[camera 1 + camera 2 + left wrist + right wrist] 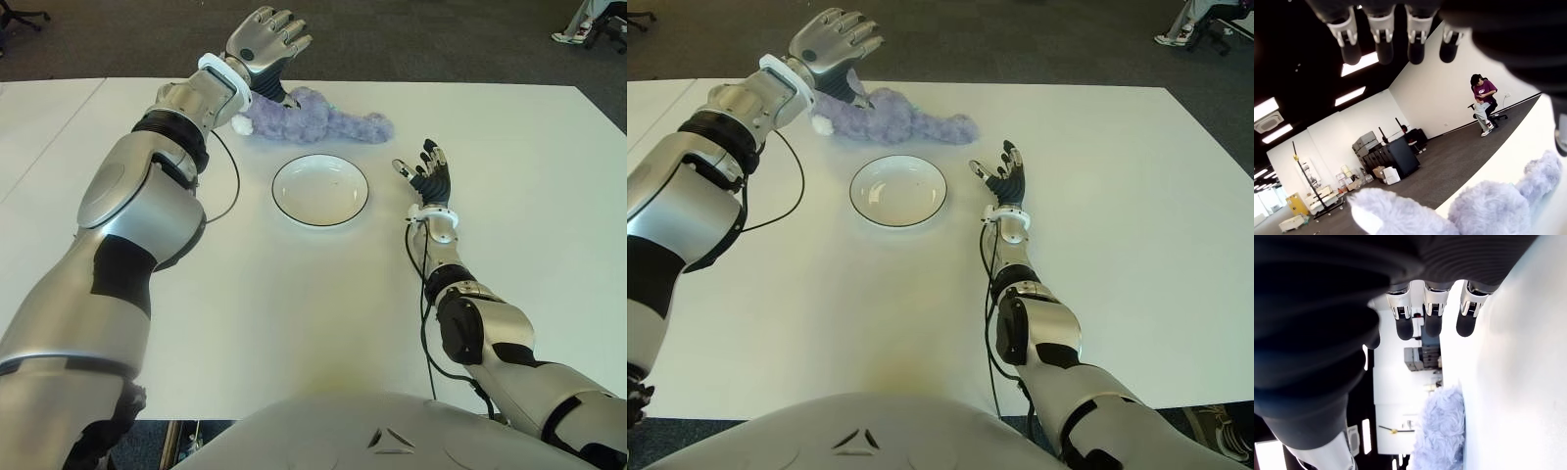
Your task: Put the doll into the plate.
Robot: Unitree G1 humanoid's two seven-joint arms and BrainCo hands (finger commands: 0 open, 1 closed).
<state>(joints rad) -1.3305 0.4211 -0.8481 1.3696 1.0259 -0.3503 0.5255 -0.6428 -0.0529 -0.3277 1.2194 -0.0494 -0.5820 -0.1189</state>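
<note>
Fingers [279,24] of the left hand [263,41] are held spread above the purple plush doll [313,117], grasping nothing, presumably for a grasp toward the empty white plate [320,190], while the right hand [426,178] is kept open and unladen beside the plate's right.

Doll [323,119] on the table [509,157], behind the plate [320,190]; left hand [263,41] above the doll's left end; right hand [427,176] just right of the plate, near the doll's right end

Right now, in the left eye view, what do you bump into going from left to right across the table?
Left hand with open fingers → purple doll → white plate → right hand.
</note>
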